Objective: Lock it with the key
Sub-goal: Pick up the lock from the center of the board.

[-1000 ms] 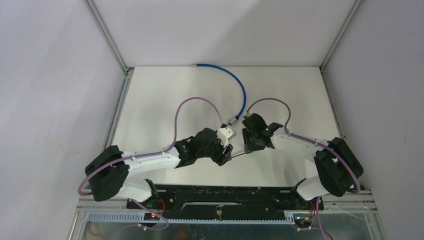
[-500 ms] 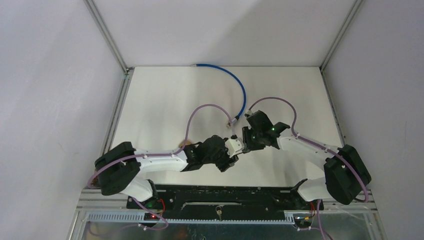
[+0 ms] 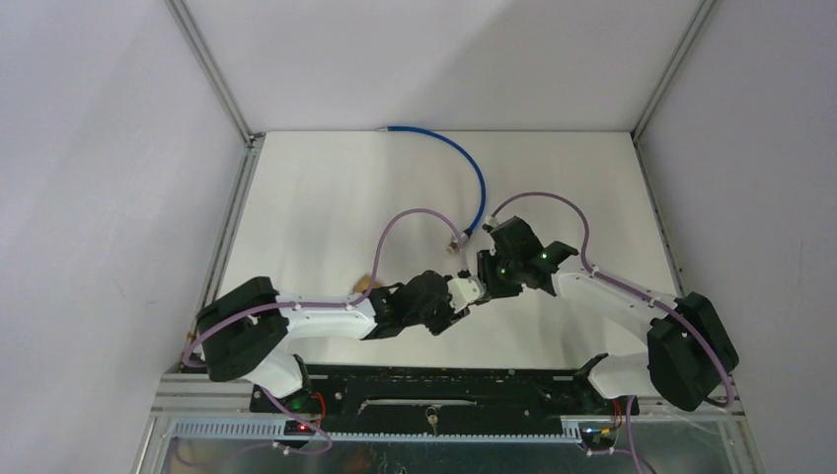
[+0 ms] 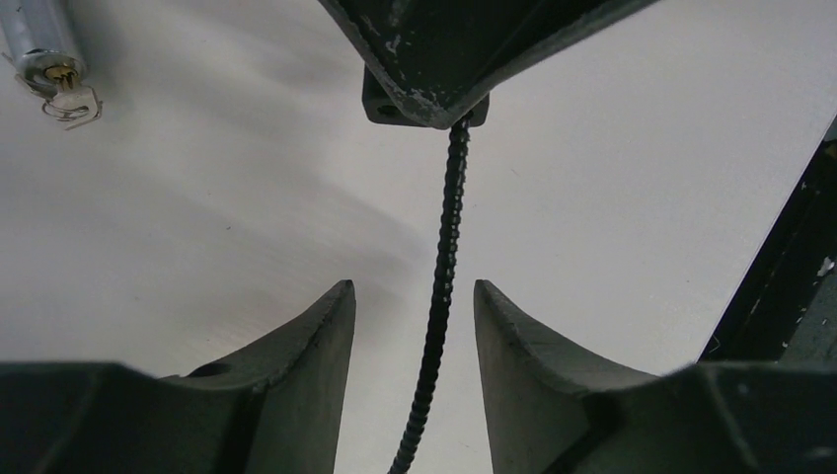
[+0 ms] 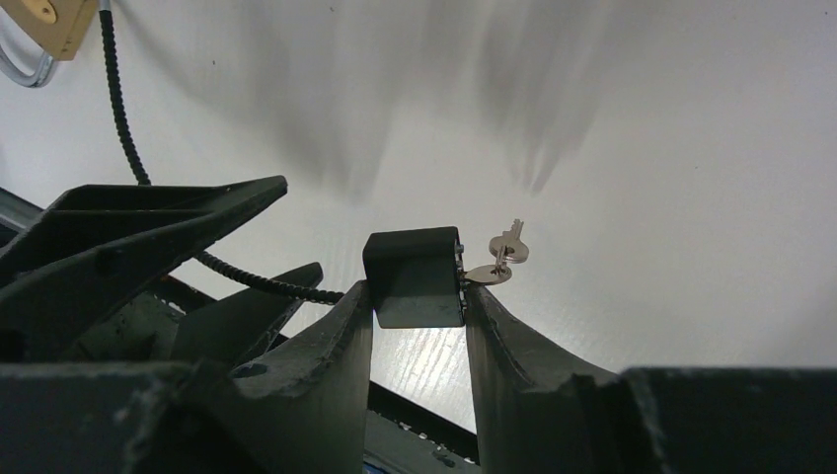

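My right gripper (image 5: 417, 293) grips the lock (image 5: 413, 267), key (image 5: 489, 274) in it; left gripper (image 4: 415, 288) is open around the cable (image 4: 449, 212), which I should probably pinch next.

White table (image 3: 296, 197): a blue cable (image 3: 477, 176) curves from twelve o'clock to centre; a brass padlock (image 3: 363, 283) lies at eight o'clock.

The left end effector (image 4: 415, 296) holds its two dark fingers (image 4: 296, 385) apart. A black ribbed cable (image 4: 441, 286) runs up the gap, touching neither. It ends in a small black block (image 4: 383, 104) under the right end effector (image 4: 429, 84). Top left, on the white worktop (image 4: 197, 197), a key (image 4: 64, 97) sits in a silver cylinder (image 4: 35, 35).
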